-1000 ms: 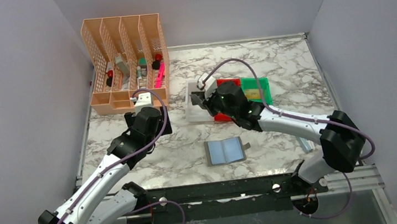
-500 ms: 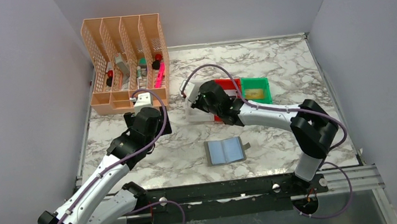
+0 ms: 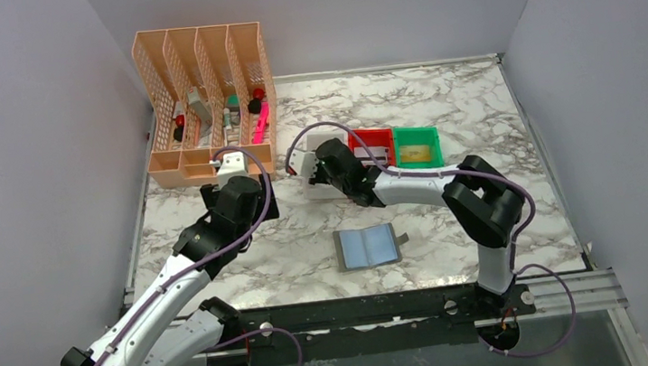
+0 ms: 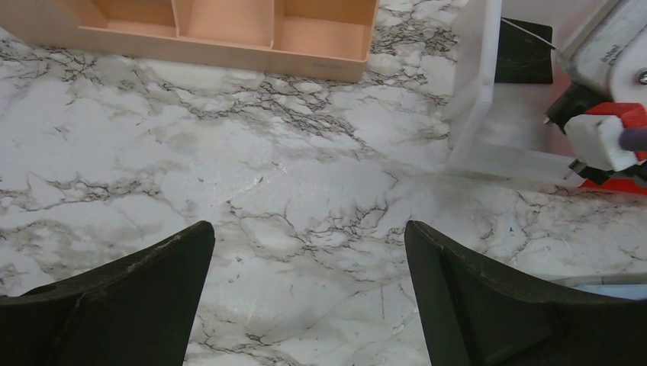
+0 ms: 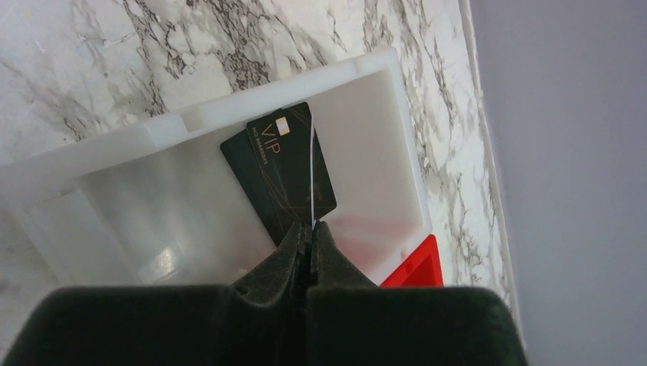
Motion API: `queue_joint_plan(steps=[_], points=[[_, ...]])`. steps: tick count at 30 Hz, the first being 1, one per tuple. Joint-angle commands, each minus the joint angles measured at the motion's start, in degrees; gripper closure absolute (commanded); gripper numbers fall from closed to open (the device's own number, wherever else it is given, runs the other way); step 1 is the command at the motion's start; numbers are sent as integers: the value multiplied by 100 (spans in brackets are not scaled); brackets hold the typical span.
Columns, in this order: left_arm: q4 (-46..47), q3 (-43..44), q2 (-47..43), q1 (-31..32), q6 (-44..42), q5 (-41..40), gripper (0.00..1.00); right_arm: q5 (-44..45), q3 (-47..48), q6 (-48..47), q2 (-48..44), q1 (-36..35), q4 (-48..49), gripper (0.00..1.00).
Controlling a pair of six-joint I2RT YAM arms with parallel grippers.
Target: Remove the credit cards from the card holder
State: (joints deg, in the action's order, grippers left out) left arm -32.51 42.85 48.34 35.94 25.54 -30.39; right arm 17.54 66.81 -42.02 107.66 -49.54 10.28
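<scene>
The card holder (image 3: 368, 246) lies open and flat on the marble near the front, its light-blue pockets up, with no gripper near it. My right gripper (image 5: 310, 223) is shut on a thin credit card (image 5: 312, 168) seen edge-on, its colour not clear. It hangs over the white bin (image 5: 267, 95), where a black credit card (image 5: 275, 168) lies flat. In the top view the right gripper (image 3: 317, 164) sits at that bin's left end. A gold card (image 3: 418, 149) lies in the green bin (image 3: 415, 130) and a silvery one (image 3: 371, 151) in the red bin (image 3: 368, 132). My left gripper (image 4: 309, 229) stands open over bare marble.
An orange mesh desk organizer (image 3: 200, 78) with pens and markers stands at the back left, its base (image 4: 229, 30) just beyond my left fingers. Grey walls close in the table on three sides. The right arm's cable loops above the bins.
The right arm has turned and come lower above the white bin, still shut. The left arm and the card holder have not moved.
</scene>
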Motion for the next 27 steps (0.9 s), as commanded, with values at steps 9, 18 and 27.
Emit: queue_joint_plan(steps=[9,18,27], points=[[-11,-64,-394,-26,-28,-412,1,121,421,-795,814,14,806,97],[-11,-117,-734,-24,23,-589,1,35,428,-875,983,127,926,95],[-13,-119,-672,-23,17,-556,1,-119,425,-1016,1097,259,881,90]])
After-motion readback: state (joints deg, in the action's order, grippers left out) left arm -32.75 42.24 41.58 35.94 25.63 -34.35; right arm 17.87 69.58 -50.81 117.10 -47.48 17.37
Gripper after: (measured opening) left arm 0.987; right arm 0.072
